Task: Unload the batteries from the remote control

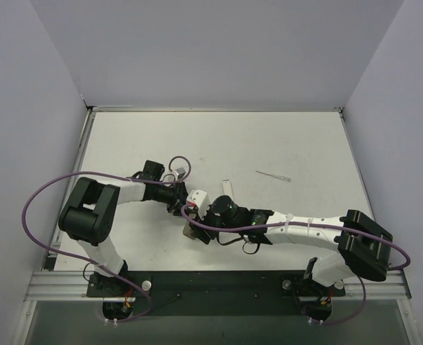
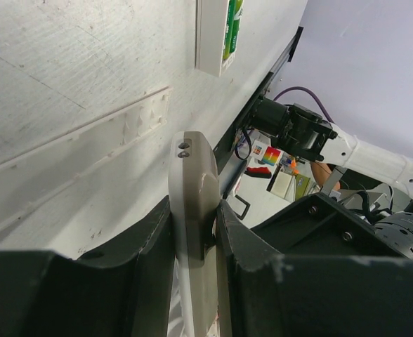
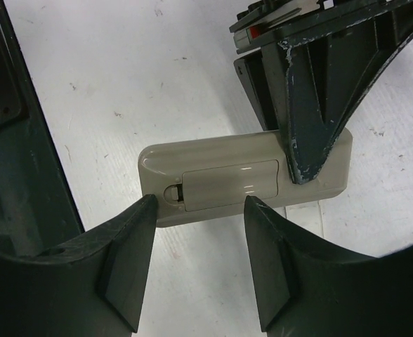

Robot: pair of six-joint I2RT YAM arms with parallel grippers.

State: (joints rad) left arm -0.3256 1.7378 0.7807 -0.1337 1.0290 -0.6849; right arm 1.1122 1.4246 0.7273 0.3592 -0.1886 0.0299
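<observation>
The remote control [image 3: 241,175] is a tan-grey bar with its battery cover closed and a small latch [image 3: 171,193] at the left end of the cover. My left gripper [image 2: 196,217] is shut on the remote [image 2: 192,182], which stands edge-on between its jaws; one of its fingers [image 3: 305,133] crosses the remote's right end. My right gripper [image 3: 199,207] is open, its fingertips just below the remote's near edge, one under the latch and one under the cover's right end. From above, both grippers [image 1: 185,206] [image 1: 201,228] meet at the remote [image 1: 194,234]. The batteries are hidden.
A short white piece with green on it [image 2: 224,31] lies on the table beyond the remote, also visible from above [image 1: 227,187]. A thin strip [image 1: 273,175] lies further right. A small grey plate [image 1: 177,172] sits by the left arm's purple cable [image 1: 183,162].
</observation>
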